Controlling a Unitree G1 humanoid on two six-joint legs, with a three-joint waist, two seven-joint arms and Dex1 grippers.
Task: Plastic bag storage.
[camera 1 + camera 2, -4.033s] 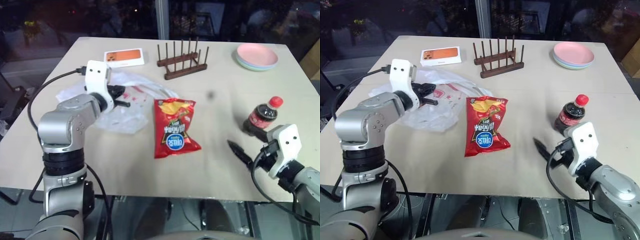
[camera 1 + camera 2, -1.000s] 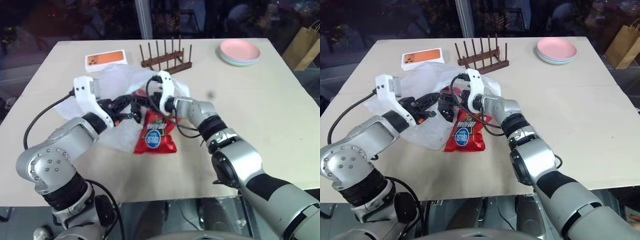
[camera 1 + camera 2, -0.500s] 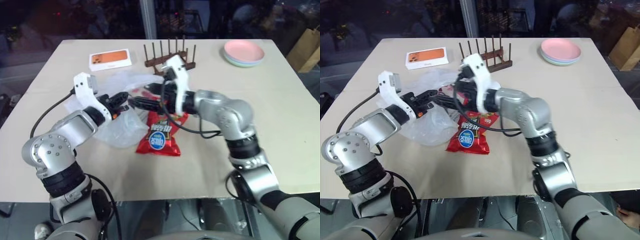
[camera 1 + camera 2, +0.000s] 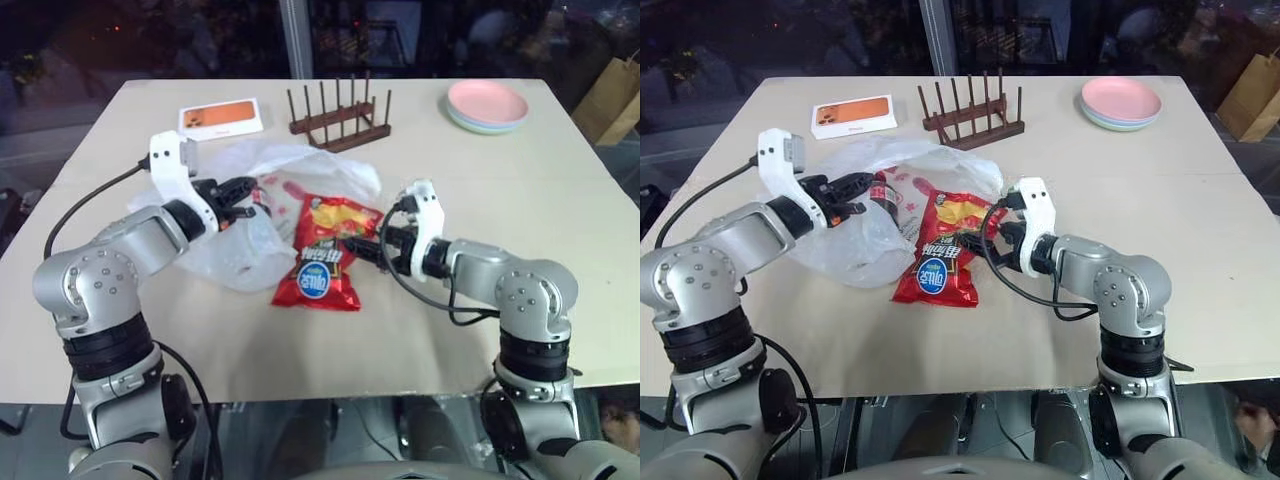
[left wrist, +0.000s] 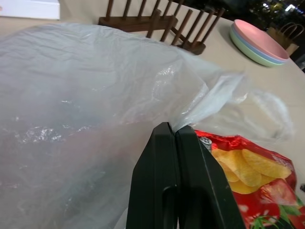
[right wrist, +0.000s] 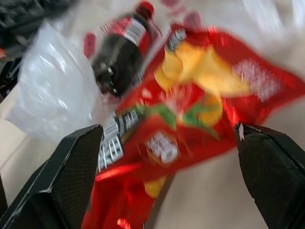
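My right gripper (image 4: 352, 247) has pulled back from the bag mouth and now hovers spread wide over the red chip packet (image 4: 322, 254), with the cola bottle (image 4: 892, 193) now inside the plastic bag (image 4: 240, 235). On the left, my left gripper (image 4: 245, 188) is clamped on the bag's thin, crinkly rim, holding the mouth up off the table (image 4: 560, 180). The film looks light, limp and slippery to me, so I judge bunched rim or a loop handle the safest hold.

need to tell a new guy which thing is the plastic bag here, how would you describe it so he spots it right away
On the beige table, look just in front of the wooden peg rack, toward the robot's left. The plastic bag is the big crinkly see-through whitish sheet pinched by the left gripper, far larger and paler than the glossy red chip packet beside it.
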